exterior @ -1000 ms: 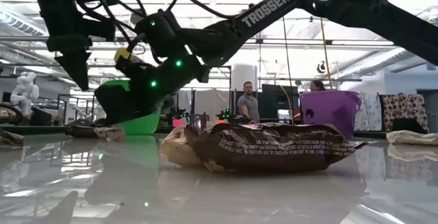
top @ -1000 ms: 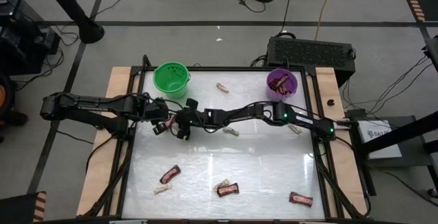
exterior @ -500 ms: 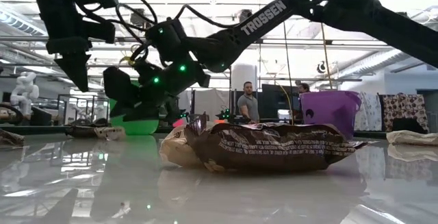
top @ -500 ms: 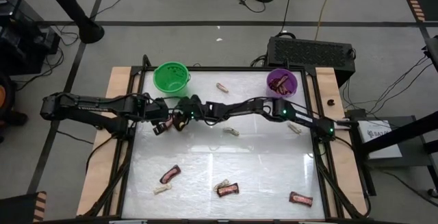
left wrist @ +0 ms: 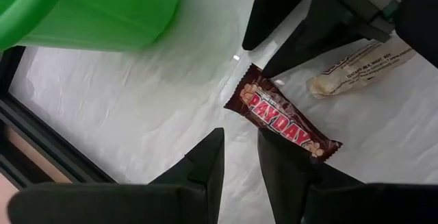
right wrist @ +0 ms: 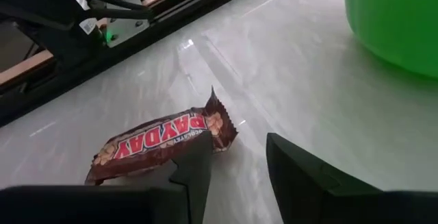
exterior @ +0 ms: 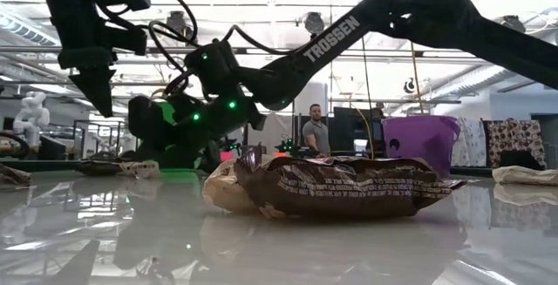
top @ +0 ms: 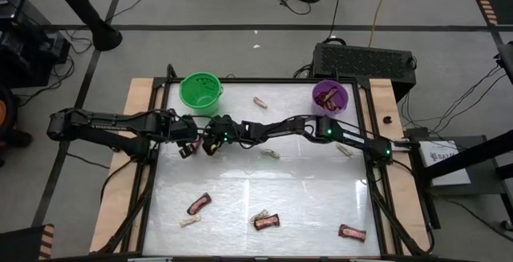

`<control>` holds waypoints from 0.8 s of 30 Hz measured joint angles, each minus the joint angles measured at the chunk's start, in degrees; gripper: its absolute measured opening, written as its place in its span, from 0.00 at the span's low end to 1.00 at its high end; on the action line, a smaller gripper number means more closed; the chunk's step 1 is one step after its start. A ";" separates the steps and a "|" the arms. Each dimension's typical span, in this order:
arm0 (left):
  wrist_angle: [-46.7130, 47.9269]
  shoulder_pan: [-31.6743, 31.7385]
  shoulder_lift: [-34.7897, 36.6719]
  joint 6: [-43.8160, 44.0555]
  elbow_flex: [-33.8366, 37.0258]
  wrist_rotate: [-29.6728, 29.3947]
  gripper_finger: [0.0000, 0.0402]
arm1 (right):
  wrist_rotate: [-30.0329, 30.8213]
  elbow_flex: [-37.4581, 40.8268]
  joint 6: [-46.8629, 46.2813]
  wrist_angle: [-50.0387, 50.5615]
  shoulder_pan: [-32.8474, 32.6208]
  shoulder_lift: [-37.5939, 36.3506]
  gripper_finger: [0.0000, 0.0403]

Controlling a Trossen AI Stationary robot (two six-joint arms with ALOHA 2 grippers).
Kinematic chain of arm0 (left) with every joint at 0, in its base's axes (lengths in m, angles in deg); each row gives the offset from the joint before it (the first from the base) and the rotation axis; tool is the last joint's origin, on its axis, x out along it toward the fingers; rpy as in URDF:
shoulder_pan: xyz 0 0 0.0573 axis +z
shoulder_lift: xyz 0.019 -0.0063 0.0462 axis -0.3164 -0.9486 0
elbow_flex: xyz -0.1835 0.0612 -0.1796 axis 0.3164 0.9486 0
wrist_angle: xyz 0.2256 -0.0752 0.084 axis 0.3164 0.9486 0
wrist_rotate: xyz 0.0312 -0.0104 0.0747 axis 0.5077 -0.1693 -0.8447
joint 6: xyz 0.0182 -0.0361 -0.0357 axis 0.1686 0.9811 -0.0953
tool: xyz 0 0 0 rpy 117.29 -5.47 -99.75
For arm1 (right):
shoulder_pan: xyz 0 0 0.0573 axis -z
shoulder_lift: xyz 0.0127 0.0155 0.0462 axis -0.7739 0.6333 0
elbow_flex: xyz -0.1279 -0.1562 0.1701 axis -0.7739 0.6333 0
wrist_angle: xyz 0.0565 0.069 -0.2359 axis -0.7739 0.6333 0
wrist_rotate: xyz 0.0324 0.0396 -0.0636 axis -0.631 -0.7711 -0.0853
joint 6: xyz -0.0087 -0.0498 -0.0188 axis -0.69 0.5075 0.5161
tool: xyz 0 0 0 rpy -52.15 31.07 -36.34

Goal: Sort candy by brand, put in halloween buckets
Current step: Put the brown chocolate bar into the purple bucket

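A red-brown Payday bar (left wrist: 284, 118) (right wrist: 164, 145) lies flat on the white table near the green bucket (top: 200, 91). My right gripper (right wrist: 236, 166) (top: 208, 140) reaches across from the right and sits low and open at the bar. My left gripper (left wrist: 239, 162) (top: 189, 145) hovers above the bar, its fingers a little apart. A tan piece (left wrist: 363, 63) lies beside the bar. The purple bucket (top: 329, 96) holds red-brown bars. More candy lies loose: tan pieces (top: 260, 102) (top: 271, 153) and red-brown bars (top: 199, 203) (top: 351, 232). My right gripper has one finger (right wrist: 195, 172) in front of the bar's right part in its wrist view. The bar lies flat on the table. Whether the finger touches it, I cannot tell.
Both arms meet close together just in front of the green bucket. A red-brown bar (exterior: 340, 185) and a tan piece (exterior: 225, 185) lie near the table's near edge, right in front of the low camera. People stand in the room behind the table.
My right gripper has moved a little lower.
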State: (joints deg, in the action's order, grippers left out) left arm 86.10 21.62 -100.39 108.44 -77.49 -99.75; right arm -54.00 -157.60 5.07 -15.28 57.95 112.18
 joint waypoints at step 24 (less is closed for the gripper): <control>-0.24 0.00 0.02 -0.34 0.00 0.00 0.24 | 0.62 0.07 -2.99 -4.90 -0.52 1.30 0.25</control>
State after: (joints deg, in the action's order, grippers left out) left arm 85.85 21.62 -100.37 108.10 -77.49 -99.75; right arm -53.38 -157.54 2.08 -20.18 57.43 113.48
